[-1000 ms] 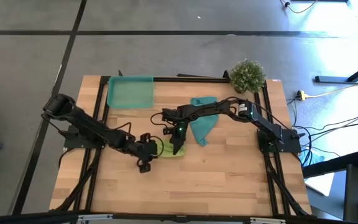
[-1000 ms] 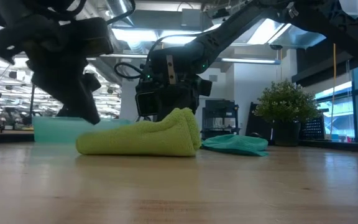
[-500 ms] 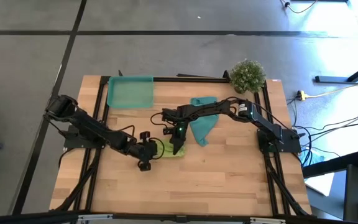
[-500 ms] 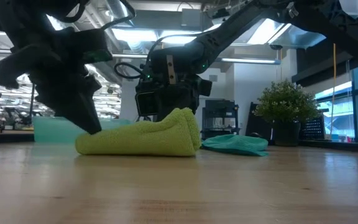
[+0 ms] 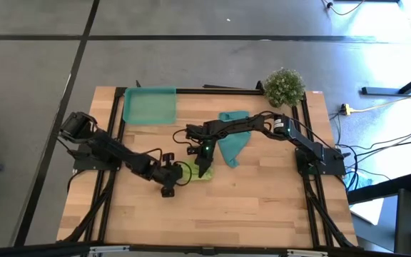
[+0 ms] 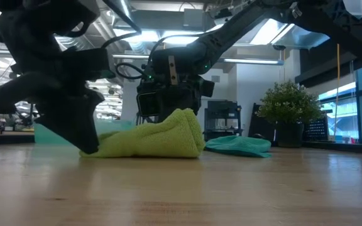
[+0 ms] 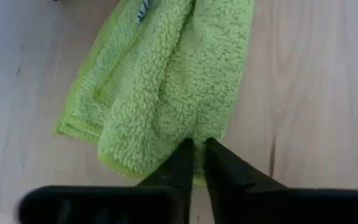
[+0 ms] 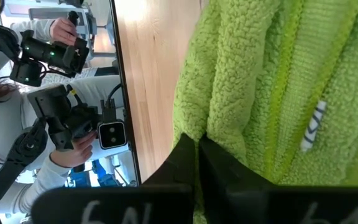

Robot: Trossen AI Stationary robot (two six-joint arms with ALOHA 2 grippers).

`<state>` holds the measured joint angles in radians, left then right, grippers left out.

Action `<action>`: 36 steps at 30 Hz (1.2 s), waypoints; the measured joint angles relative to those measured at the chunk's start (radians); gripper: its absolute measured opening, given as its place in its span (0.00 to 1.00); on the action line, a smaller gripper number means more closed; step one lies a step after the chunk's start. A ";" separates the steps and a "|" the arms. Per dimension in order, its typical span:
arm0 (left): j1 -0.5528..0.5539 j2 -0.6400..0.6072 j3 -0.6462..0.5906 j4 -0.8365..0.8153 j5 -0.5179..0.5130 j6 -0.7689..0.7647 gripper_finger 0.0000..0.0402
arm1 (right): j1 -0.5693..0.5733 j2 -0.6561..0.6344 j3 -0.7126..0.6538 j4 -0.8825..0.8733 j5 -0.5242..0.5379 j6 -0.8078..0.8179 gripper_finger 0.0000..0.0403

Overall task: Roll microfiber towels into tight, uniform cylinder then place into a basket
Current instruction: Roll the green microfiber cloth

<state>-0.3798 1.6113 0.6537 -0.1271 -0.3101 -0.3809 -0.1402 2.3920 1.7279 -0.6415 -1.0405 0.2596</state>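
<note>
From above, my two dark arms cover most of the fuzzy lime-green microfiber towel (image 5: 200,173) bunched at mid-table. My left gripper (image 7: 196,149) has come down at its left end, fingers nearly together on the fringe; how much cloth it has, I cannot tell. My right gripper (image 8: 196,146) stays pinched on a fold. The crumpled teal cloth (image 5: 231,145) lies beside it.
</note>
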 joint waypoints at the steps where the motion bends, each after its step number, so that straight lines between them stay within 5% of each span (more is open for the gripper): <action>1: 0.005 -0.007 0.001 -0.002 0.014 -0.001 0.03 | 0.000 0.000 0.000 0.000 0.001 0.000 0.01; 14: 0.158 -0.096 0.114 -0.188 0.365 0.023 0.00 | 0.005 -0.002 0.000 -0.001 0.071 0.003 0.01; 24: 0.302 -0.097 0.171 -0.199 0.559 -0.143 0.00 | 0.018 -0.003 0.001 -0.005 0.144 0.004 0.01; 36: 0.362 -0.093 0.171 -0.207 0.544 -0.449 0.00 | 0.020 -0.003 0.001 -0.002 0.153 0.005 0.01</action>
<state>-0.0174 1.5185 0.8249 -0.3336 0.2336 -0.8298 -0.1199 2.3890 1.7290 -0.6434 -0.8873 0.2648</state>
